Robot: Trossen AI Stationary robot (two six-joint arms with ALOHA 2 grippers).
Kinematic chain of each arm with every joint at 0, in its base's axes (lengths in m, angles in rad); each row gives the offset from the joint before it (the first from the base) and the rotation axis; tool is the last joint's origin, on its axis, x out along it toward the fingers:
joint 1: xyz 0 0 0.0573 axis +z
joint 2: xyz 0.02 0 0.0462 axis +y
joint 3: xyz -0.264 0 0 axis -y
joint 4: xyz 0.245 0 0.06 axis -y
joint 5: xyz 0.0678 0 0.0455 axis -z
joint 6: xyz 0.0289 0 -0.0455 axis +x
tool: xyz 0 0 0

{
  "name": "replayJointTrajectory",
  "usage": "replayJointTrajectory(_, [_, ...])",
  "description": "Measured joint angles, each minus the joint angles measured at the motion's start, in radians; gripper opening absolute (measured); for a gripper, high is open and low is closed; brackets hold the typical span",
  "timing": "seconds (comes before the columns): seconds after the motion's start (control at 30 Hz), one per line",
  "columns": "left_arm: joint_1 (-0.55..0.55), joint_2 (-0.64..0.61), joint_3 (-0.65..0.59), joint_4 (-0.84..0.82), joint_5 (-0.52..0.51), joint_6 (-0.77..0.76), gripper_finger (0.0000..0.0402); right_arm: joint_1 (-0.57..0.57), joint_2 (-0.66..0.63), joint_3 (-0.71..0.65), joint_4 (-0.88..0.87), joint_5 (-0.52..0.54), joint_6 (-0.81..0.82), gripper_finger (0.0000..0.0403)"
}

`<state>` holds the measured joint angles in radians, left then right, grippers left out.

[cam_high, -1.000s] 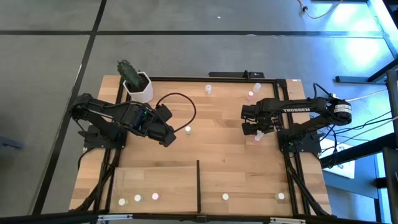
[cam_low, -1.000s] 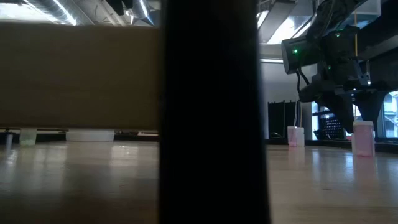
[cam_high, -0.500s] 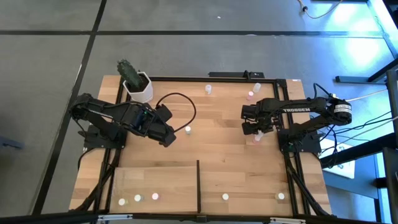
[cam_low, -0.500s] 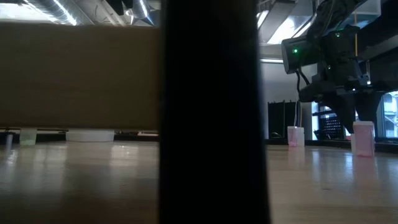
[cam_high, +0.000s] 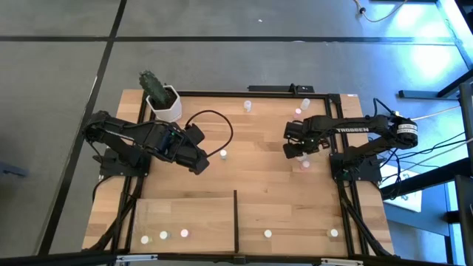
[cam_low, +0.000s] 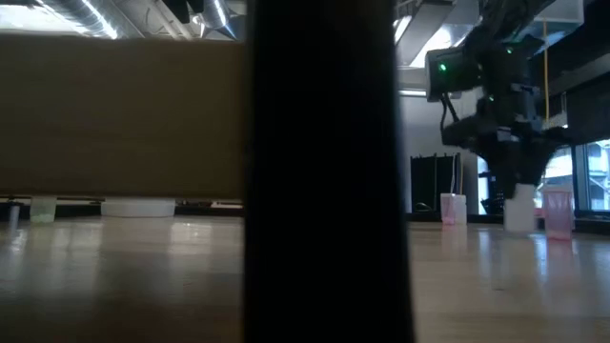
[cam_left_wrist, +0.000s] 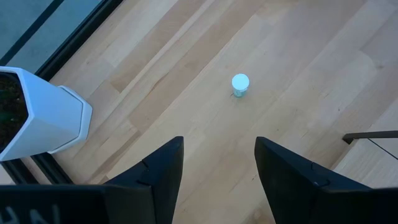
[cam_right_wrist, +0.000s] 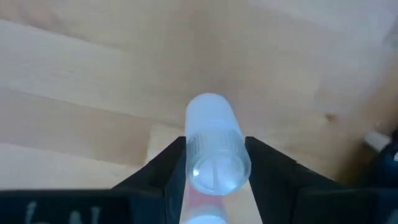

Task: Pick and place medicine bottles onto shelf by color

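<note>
My right gripper [cam_high: 294,149] is at the table's right and is shut on a pale medicine bottle with a white cap [cam_right_wrist: 214,165], which also shows in the low view [cam_low: 519,213]. A pink bottle [cam_high: 305,163] stands on its base just beside it. My left gripper [cam_high: 200,165] is open and empty at the left. A white-capped bottle [cam_left_wrist: 240,84] stands on the tabletop ahead of it [cam_high: 223,154]. The shelf [cam_high: 185,210] lies at the near edge, with its black divider [cam_high: 236,220] and several bottles standing on it. My right gripper pinches the bottle's sides just under the cap [cam_right_wrist: 214,146] between its two fingers [cam_right_wrist: 171,165]. The fingers come from above, pointing down. The bottle stays upright below the gripper, its base low over the tabletop. I cannot tell whether the base is lifted clear.
A white hexagonal cactus pot [cam_high: 164,103] stands at the far left corner, and a black cable [cam_high: 214,118] loops beside it. Three bottles [cam_high: 248,106] [cam_high: 298,112] [cam_high: 305,103] stand near the far edge. A black frame edges the table.
My right gripper has gone a little toward the table's left edge, away from the pink bottle, taking the pale bottle with it. The pink bottle has stayed where it was.
</note>
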<state>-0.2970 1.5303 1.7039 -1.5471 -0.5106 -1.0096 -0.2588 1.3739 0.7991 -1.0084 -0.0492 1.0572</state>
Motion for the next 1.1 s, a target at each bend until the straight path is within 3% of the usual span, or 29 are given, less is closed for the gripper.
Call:
replayJointTrajectory(0.5, [0.0,0.0,0.0,0.0,0.0,-0.007,0.0192,0.041,0.048,0.335,-0.006,-0.005,-0.176,0.0147])
replayJointTrajectory(0.87, [0.0,0.0,0.0,0.0,0.0,-0.016,0.0192,0.116,0.33,0.718,-0.053,-0.007,-0.506,0.015])
replayJointTrajectory(1.1, [-0.014,0.0,0.0,0.0,-0.001,-0.033,0.0192,0.142,0.503,0.862,-0.105,-0.035,-0.723,0.015])
